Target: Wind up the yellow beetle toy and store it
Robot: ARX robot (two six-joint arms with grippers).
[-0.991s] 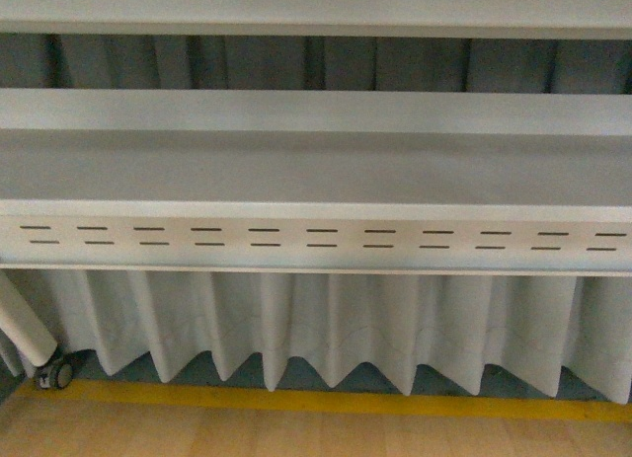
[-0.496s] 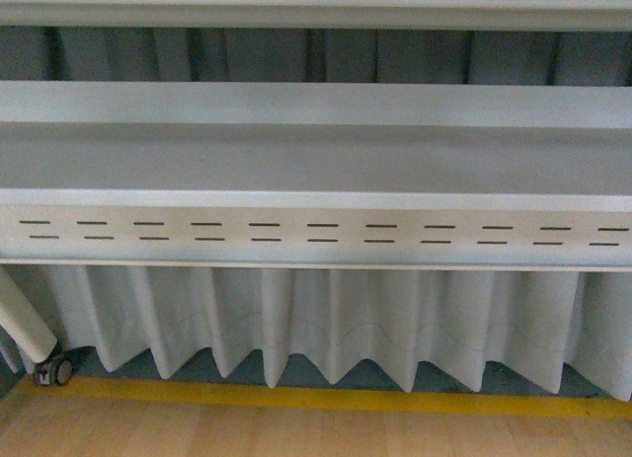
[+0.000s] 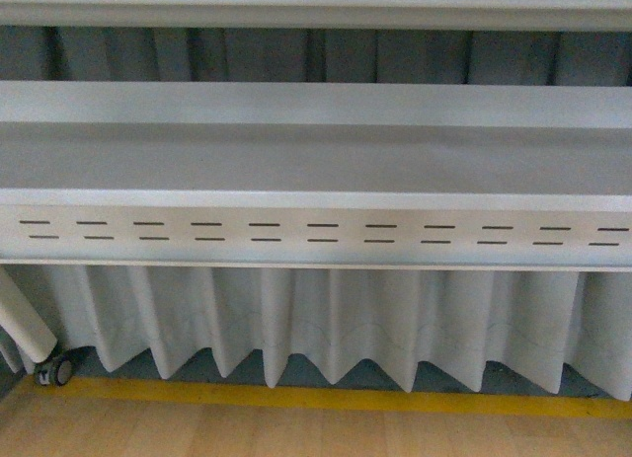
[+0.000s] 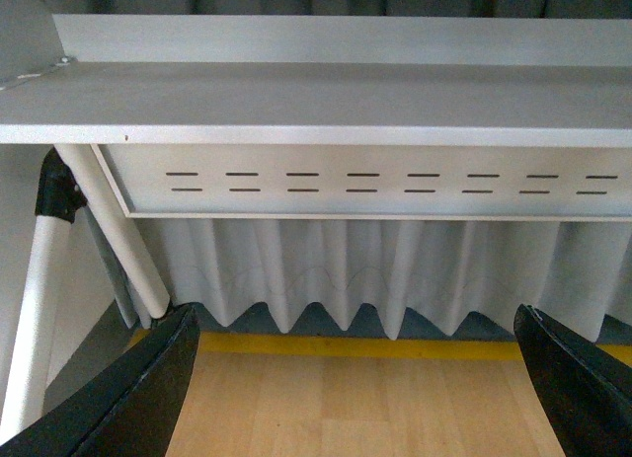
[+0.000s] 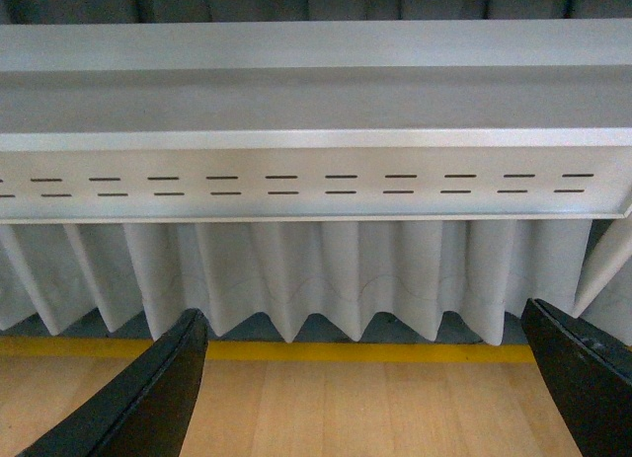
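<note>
The yellow beetle toy is out of view in every frame. My left gripper is open, its two black fingers wide apart with only wooden floor between them. My right gripper is open too, its black fingers spread over the floor and holding nothing. Neither arm shows in the front view.
A white table with a slotted apron stretches across ahead. A pleated white curtain hangs behind it above a yellow floor stripe. A white slanted leg with a caster stands at the left. Wooden floor lies below.
The front view has shifted slightly, so the table sits a little higher in the picture than a second ago. Nothing else differs.
</note>
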